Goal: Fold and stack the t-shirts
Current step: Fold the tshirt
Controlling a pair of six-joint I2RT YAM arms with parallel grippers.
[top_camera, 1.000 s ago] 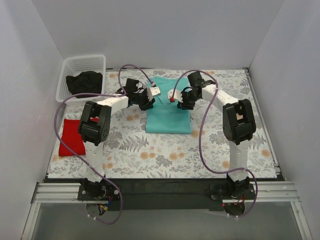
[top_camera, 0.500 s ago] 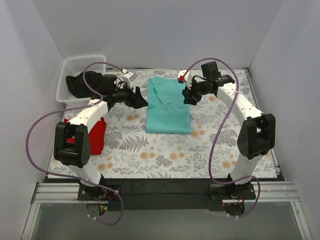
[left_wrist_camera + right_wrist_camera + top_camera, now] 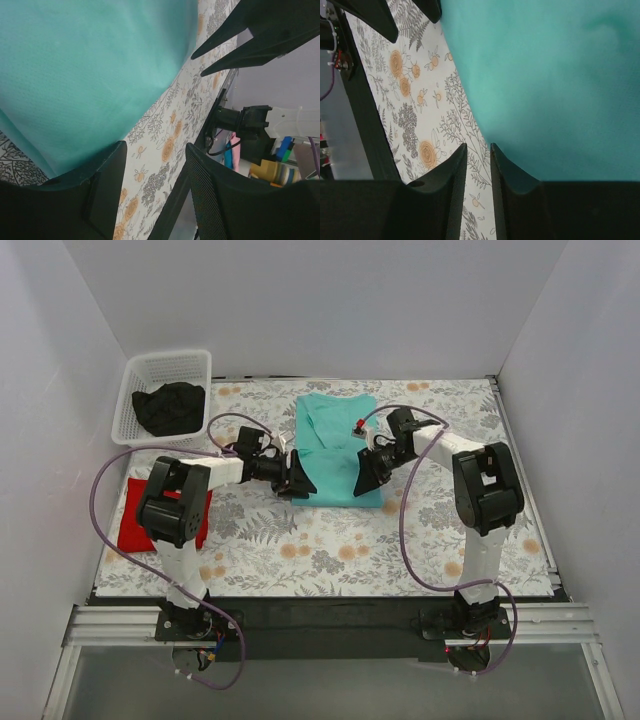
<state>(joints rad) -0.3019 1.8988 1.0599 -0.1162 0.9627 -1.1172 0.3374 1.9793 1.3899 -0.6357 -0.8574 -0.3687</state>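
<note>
A teal t-shirt (image 3: 335, 440) lies folded in the middle of the floral table; it also shows in the left wrist view (image 3: 90, 65) and in the right wrist view (image 3: 555, 75). My left gripper (image 3: 303, 485) (image 3: 155, 147) is open and empty, low at the shirt's near left corner, one finger against the cloth edge. My right gripper (image 3: 362, 480) (image 3: 477, 146) is at the near right corner, jaws a narrow gap apart with only table between them. A red t-shirt (image 3: 140, 515) lies folded at the left edge. A black t-shirt (image 3: 168, 407) sits crumpled in the basket.
The white basket (image 3: 165, 357) stands at the back left corner. The floral cloth (image 3: 330, 550) covers the table in front of the teal shirt. White walls enclose the left, back and right sides. Purple cables loop off both arms.
Both grippers moved from the far part of the teal shirt, swung outward, then came down to its near corners. The shirt's shape looks the same.
</note>
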